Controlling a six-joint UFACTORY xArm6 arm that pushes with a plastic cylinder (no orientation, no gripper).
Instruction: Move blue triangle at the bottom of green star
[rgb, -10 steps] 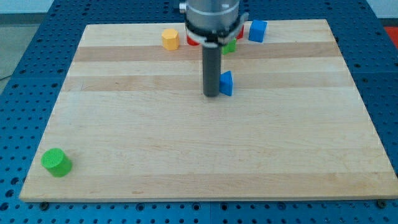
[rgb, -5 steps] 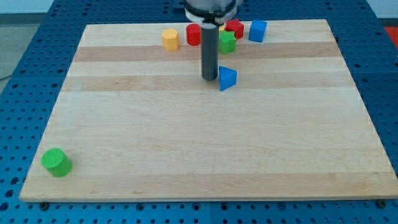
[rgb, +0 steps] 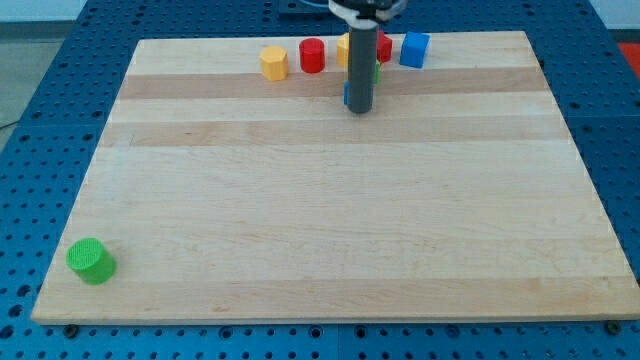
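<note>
My tip (rgb: 360, 110) stands on the board near the view's top centre, just below the cluster of blocks. The blue triangle (rgb: 346, 95) is almost wholly hidden behind the rod; only a thin blue sliver shows at the rod's left edge. The green star (rgb: 377, 72) is also mostly hidden; a small green edge shows on the rod's right side, just above the triangle's sliver. Whether the two blocks touch cannot be told.
A yellow hexagon block (rgb: 273, 62) and a red cylinder (rgb: 313, 56) sit left of the rod. A red block (rgb: 385, 47) and a blue cube (rgb: 414, 48) sit right of it. A yellow block (rgb: 343, 46) peeks out behind the rod. A green cylinder (rgb: 91, 260) lies at the bottom left.
The rod moved to the right and towards the view's top. The blue triangle went up towards the green star and is now hidden behind the rod.
</note>
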